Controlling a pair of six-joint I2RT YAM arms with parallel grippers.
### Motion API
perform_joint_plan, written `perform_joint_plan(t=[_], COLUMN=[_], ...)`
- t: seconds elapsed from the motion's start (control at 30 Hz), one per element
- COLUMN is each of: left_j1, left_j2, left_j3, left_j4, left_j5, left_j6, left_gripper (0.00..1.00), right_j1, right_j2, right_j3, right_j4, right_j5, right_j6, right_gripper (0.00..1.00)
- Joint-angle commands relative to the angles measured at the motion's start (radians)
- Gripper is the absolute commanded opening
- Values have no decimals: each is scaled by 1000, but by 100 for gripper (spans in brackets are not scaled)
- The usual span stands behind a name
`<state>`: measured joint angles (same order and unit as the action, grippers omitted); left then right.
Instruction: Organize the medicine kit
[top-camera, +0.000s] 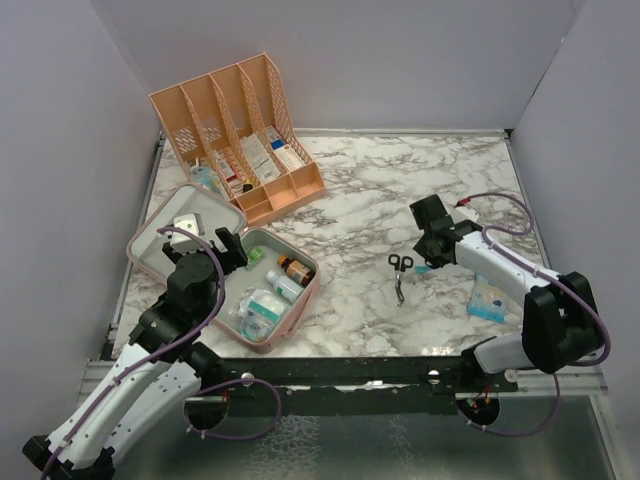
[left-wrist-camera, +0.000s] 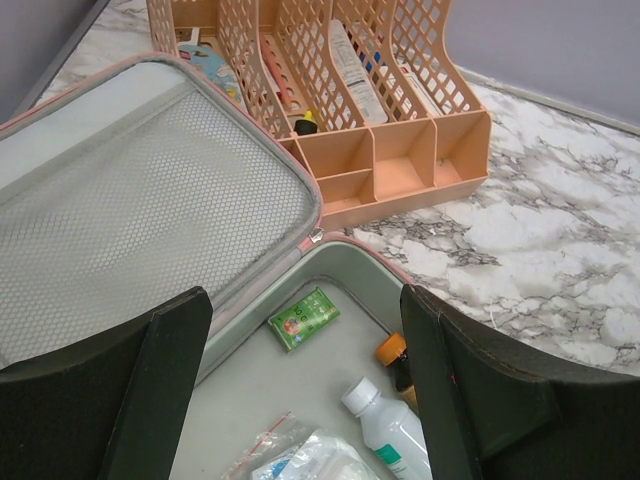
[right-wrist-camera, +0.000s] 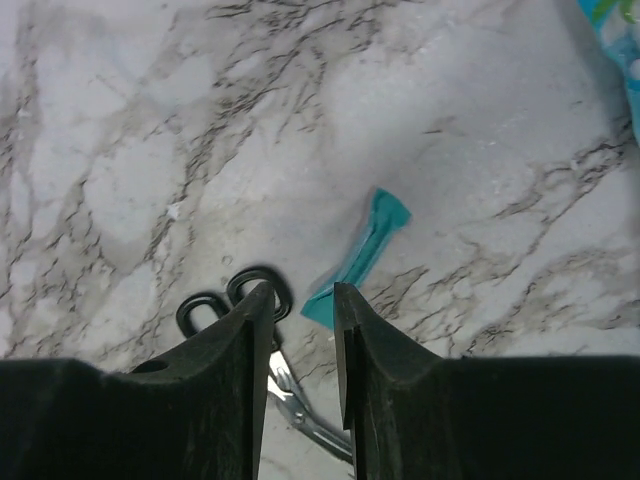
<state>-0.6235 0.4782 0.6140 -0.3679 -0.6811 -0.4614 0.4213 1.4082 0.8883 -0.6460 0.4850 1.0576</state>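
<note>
- the medicine kit (top-camera: 150, 240) lay open at the left of the table (top-camera: 380, 200), lid flat, with a green packet (left-wrist-camera: 303, 318), a white bottle (left-wrist-camera: 385, 425) and a brown bottle (left-wrist-camera: 395, 355) inside.
- the left gripper (top-camera: 230, 248) hung over the kit, fingers spread wide, holding nothing.
- the peach organizer (top-camera: 240, 130) stood just behind the kit, out of the way.
- the scissors (right-wrist-camera: 235, 300) lay mid-table, well apart from the kit, with a teal packet (right-wrist-camera: 365, 255) just beside their loops.
- the right gripper (right-wrist-camera: 302, 295) was low over both, fingers close with a thin gap (the teal packet's end sat right there). i could not tell if it pinched anything.
- i think it should grab one thing only. the scissor loops sat by one finger and could get pushed.
- a blue-and-white packet (top-camera: 488, 298) lay far right.
</note>
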Motion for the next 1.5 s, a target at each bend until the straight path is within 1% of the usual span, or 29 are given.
perform_joint_plan(t=[0.0,0.1,0.23,0.4,0.53,0.77,0.87,0.93,0.97,1.03,1.13,1.17,1.23,1.3,1.47], left_j1=[4,4,3,3,4,4,3,3,4,4,4,4,4,4,3], left_j2=[-11,-15,-11,-10,-10,-10,-11,-12,-13,-14,-15,-15,-15,-13,-1], left_j3=[-3,-3,-1,0,1,1,1,1,0,0,0,0,-1,-2,0], left_j4=[15,12,13,12,11,11,11,12,10,10,9,10,10,9,10], left_j5=[1,-8,-11,-13,-16,-17,-16,-16,-17,-16,-17,-16,-15,-13,-11], left_j6=[2,1,4,7,9,10,9,8,8,7,6,6,2,-4,-8], left_gripper=[80,80,80,80,80,80,80,80,80,80,80,80,80,80,80], right_j1=[-67,-87,-105,-110,-110,-111,-110,-110,-111,-110,-110,-110,-110,-110,-108], right_j2=[4,16,52,75,90,115,127,137,141,150,147,140,121,105,110], right_j3=[-43,-67,-74,-78,-85,-96,-100,-101,-100,-96,-81,-78,-71,-61,19], right_j4=[-3,23,34,28,32,57,79,89,95,98,95,95,101,165,158], right_j5=[25,15,-44,-59,-67,-68,-72,-74,-76,-70,-62,-62,-64,-128,-282], right_j6=[126,135,148,169,178,168,153,144,134,120,91,79,49,-61,-144], right_gripper=[32,33,37,38,43,43,41,37,34,23,14,13,12,13,13])
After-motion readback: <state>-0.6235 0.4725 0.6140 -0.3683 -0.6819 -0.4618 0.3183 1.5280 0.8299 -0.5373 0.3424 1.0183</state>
